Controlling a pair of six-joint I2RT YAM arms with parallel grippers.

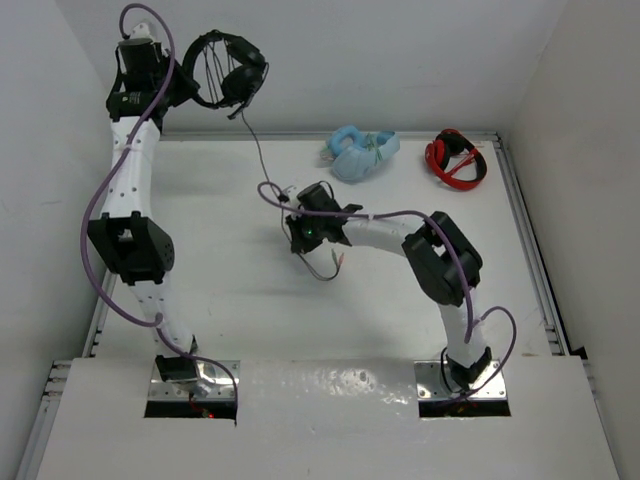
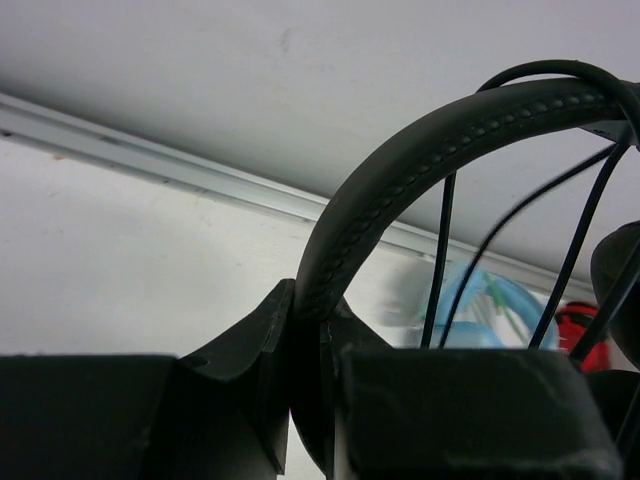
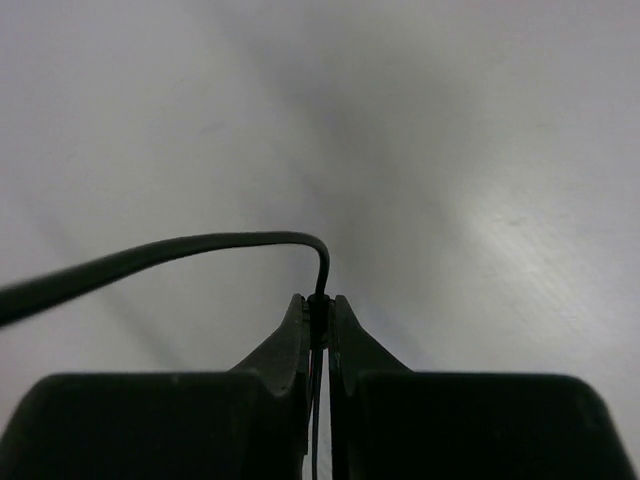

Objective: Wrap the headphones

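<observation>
White table (image 1: 250,300), bare walls; your left gripper (image 2: 310,310) is clenched on the headband (image 2: 400,158), holding the headphones (image 1: 238,68) aloft at the far left; your right gripper (image 3: 318,310), mid-table, pinches the cable (image 3: 180,245); strands already cross the headband, so you look mid-wrap; next, carry the slack up and round for another turn, keeping it taut.

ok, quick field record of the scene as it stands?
left pincer: shut on black headphones at the headband, held up at far left
right pincer: shut on cable, over mid-table
cable state: several strands cross the headband arc; the rest runs down to the right pincer
also on table: light-blue headphones, red-and-black headphones, both near the far edge
</observation>
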